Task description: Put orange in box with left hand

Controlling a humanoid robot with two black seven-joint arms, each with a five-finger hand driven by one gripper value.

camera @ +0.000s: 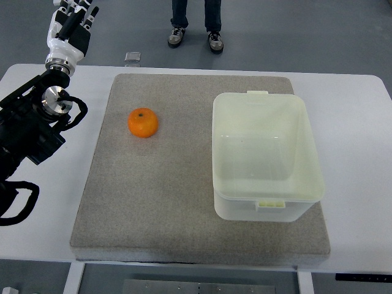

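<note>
Top view, looking steeply down on a white counter (361, 116) with a grey felt-like mat (184, 202) spread over most of its middle. The orange (143, 122) sits on the mat's far-left part, alone, its stem dimple facing up, nothing touching it. To its right, well apart from it, stands the box (264, 202) — a pale, translucent plastic tub with rounded corners, open at the top, set on the right half of the mat with its near wall close to the mat's front edge. Small tabs show on its far and near rims. Nothing lies in it.

The left arm comes in from the picture's left edge, its black links and cabling crossing the counter's left end. The left robot hand (71, 27) is raised at the top-left corner, beyond the counter's far edge and partly cut off by the frame; its white and black fingers (86, 15) look loosely extended and hold nothing. It is well away from the orange, off to the orange's far left.

On the floor past the counter a person's shoes (195, 38) and lower legs show at the top centre — nothing more of them is in frame. A small grey square object (132, 57) lies at the counter's far edge, near the mat's far-left corner.
</note>
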